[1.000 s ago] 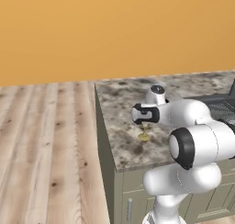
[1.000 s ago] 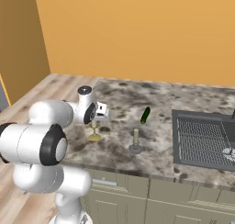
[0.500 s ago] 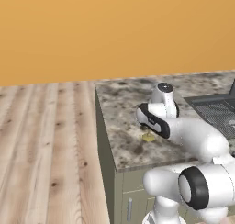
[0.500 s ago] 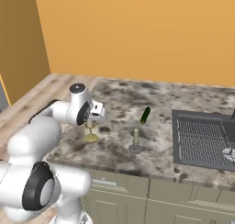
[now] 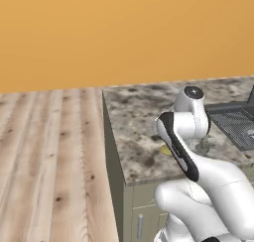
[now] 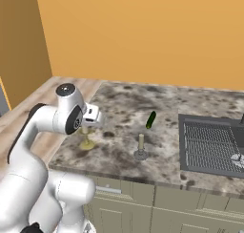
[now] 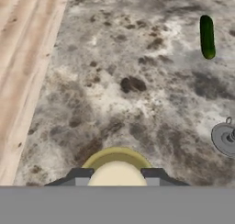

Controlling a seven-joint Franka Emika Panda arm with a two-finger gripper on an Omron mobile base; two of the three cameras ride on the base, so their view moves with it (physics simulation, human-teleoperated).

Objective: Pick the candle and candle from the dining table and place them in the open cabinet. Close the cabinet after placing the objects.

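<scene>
Mottled stone dining table [image 7: 137, 81] lies ahead of the gripper [image 7: 116, 176], whose fingers [image 7: 80, 176] clamp the brass-gold candle [image 7: 116, 175] between them.

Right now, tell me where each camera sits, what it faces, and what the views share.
Left base view: behind the arm to its left, facing the dining table; the white arm's elbow fills the lower right.
Right base view: behind to its right, facing the table; the arm rises at lower left.
Hand view: looking down along the gripper.
Shared: the brass-gold candle; in the right base and hand views, also the grey candle and the cucumber.
</scene>
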